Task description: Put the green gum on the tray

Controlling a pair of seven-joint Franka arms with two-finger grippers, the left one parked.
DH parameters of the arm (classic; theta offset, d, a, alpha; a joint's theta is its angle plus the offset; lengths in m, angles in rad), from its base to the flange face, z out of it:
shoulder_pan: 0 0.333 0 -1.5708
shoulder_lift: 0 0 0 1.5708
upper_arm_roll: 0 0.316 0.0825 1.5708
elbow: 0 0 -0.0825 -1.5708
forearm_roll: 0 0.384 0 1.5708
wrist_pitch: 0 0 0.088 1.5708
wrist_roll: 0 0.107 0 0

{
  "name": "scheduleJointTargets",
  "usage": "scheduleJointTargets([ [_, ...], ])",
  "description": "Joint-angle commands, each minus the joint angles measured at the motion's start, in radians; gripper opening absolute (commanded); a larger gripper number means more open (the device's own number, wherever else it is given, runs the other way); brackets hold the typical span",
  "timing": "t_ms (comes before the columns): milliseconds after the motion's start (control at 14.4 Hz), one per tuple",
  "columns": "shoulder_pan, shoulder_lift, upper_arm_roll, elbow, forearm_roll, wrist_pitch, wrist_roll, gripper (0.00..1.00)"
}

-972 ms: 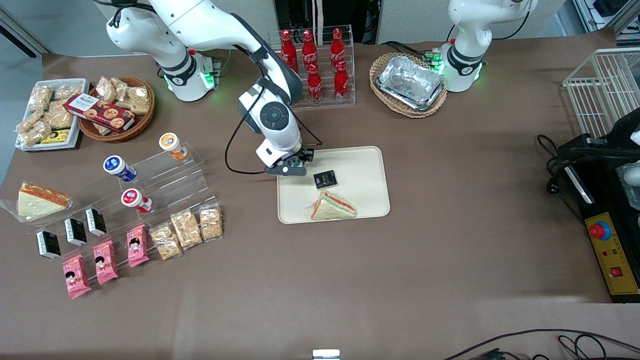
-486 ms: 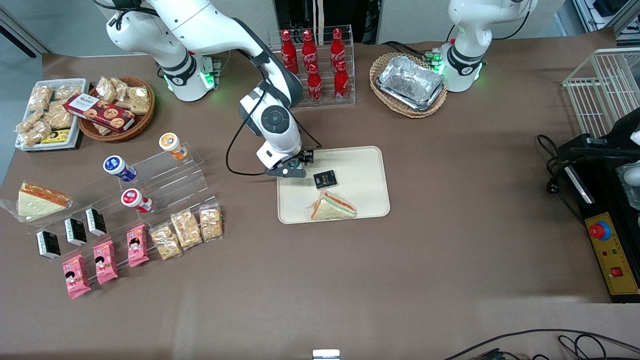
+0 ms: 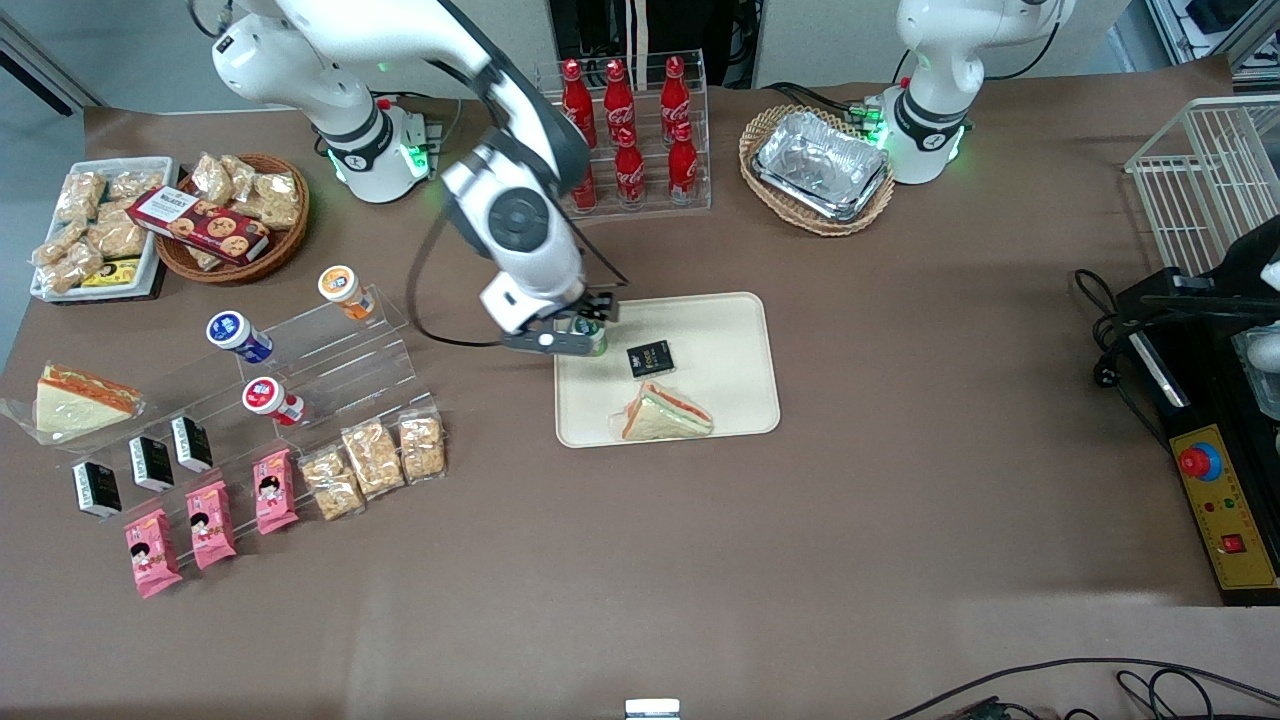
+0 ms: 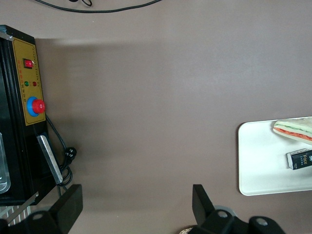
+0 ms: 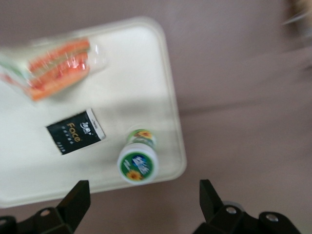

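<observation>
Front view: brown-papered table; green gum upright on tray; pincer spread wide above it

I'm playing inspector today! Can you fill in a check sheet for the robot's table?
Surface: brown table, flat.
Job's things: green gum stands upright on the tray, near its corner, not held.
Clutter: black packet and sandwich on the tray; cola bottles, foil trays in a basket, snacks toward the working arm's end.
Pincer: pincer open, above the gum.
Cables: black cable by the control box.
Surroundings: white wire rack.
</observation>
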Motion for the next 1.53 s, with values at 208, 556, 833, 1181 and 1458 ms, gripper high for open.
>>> scheduleJointTargets([
  [208,-0.062,-0.078,-0.176,0.256,-0.023,-0.348,-0.13,1.0],
  [556,-0.088,-0.139,-0.317,0.256,-0.152,-0.437,-0.345,1.0],
  [833,-0.287,-0.155,-0.328,0.259,-0.146,-0.446,-0.592,1.0],
  [1181,-0.491,-0.146,-0.307,0.309,-0.126,-0.376,-0.89,1.0],
  [1458,-0.664,-0.13,-0.148,0.354,-0.121,-0.363,-0.894,1.0],
])
